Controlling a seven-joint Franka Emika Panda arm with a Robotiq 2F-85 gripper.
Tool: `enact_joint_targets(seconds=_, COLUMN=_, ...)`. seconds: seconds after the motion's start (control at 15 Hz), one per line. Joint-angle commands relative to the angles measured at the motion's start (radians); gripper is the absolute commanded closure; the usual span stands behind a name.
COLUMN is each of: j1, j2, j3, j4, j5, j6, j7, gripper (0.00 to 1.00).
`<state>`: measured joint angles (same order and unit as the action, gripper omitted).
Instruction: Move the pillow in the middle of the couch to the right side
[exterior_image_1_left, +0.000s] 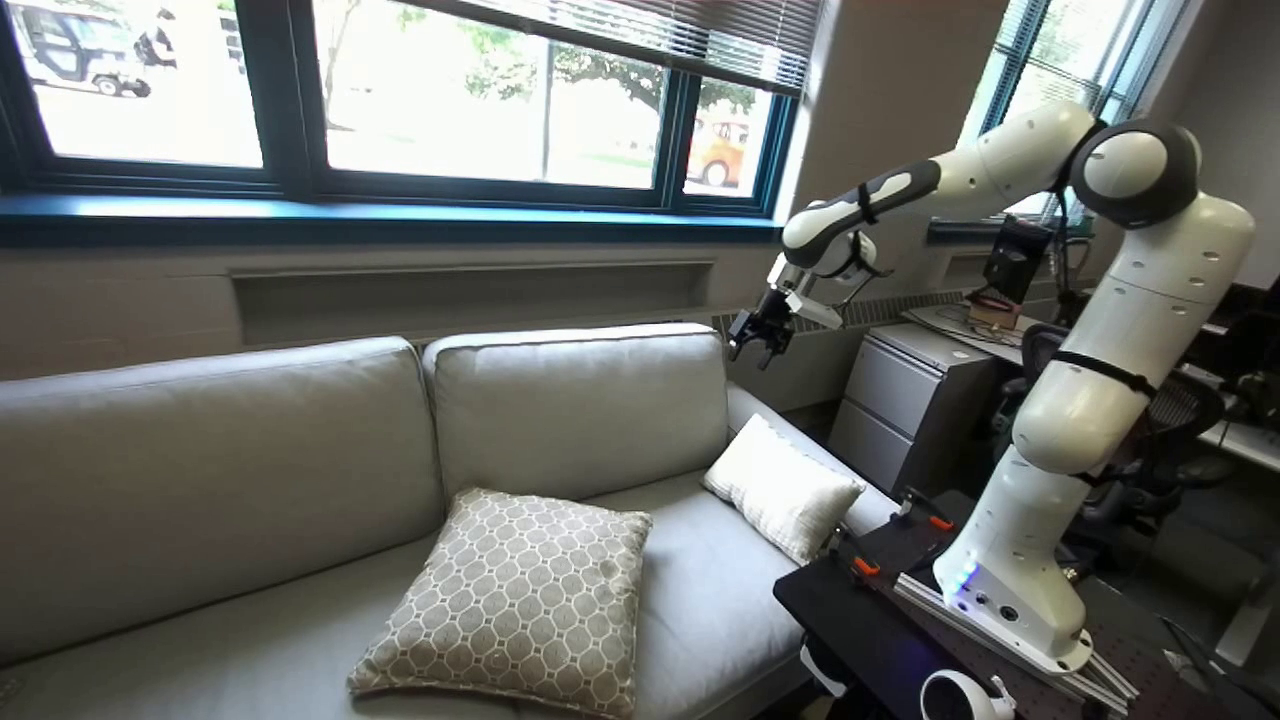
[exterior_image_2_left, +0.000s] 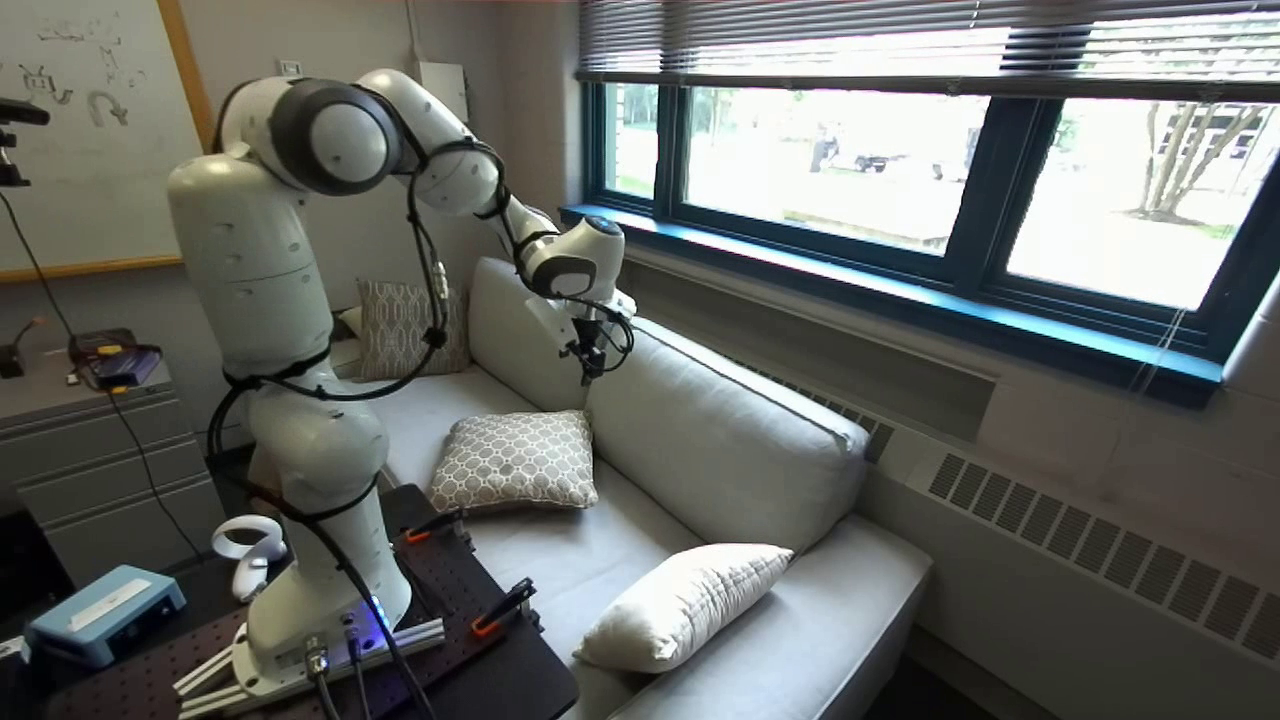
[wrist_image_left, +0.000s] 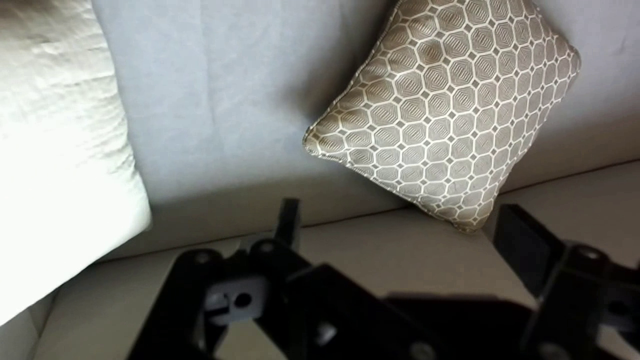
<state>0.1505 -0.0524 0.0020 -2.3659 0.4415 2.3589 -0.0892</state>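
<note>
The jaws stand spread wide and bare in the air, higher than the pillow (wrist_image_left: 440, 110) and well apart from it. In the wrist view the pillow lies farther off than the fingertips (wrist_image_left: 527, 250), one corner showing in the gap between them. The pillow rests on the couch (exterior_image_1_left: 700, 590), that corner close by the back cushions (exterior_image_1_left: 580, 400). Well apart from the pillow, the white pillow (exterior_image_2_left: 690, 605) tilts against the armrest (exterior_image_2_left: 800, 650); on the pillow's opposite side, the far pillow (exterior_image_2_left: 405, 325) stands upright. Beyond the pillow, past the back cushions, is the window (exterior_image_1_left: 490, 110).
</note>
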Motion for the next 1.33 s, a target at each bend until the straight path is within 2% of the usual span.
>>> enact_joint_targets(seconds=0.0, j1=-0.01, j2=0.23, j3=0.055, j4=0.193, j5=-0.021, j6=-0.075, j7=0.044, gripper=0.0)
enact_joint_targets(seconds=0.07, j1=-0.026, j2=0.124, j3=0.057, j4=0.081, j5=0.001, j6=-0.014, j7=0.011, gripper=0.0)
enact_joint_targets(seconds=0.2, j1=-0.027, j2=0.214, j3=0.076, j4=0.144, j5=-0.007, j6=-0.026, j7=0.021, gripper=0.0)
enact_joint_targets(seconds=0.4, j1=-0.03, j2=0.245, j3=0.078, j4=0.174, j5=-0.009, j6=-0.035, j7=0.022, gripper=0.0)
enact_joint_targets(seconds=0.6, j1=-0.048, j2=0.249, j3=0.076, j4=0.163, j5=-0.002, j6=0.053, j7=-0.002, gripper=0.0)
enact_joint_targets(seconds=0.87, j1=-0.097, j2=0.432, j3=0.093, j4=0.311, j5=0.045, j6=0.123, j7=-0.073, gripper=0.0)
enact_joint_targets(seconds=1.27, j1=-0.172, j2=0.783, j3=0.144, j4=0.648, j5=0.017, j6=0.066, j7=-0.067, gripper=0.0)
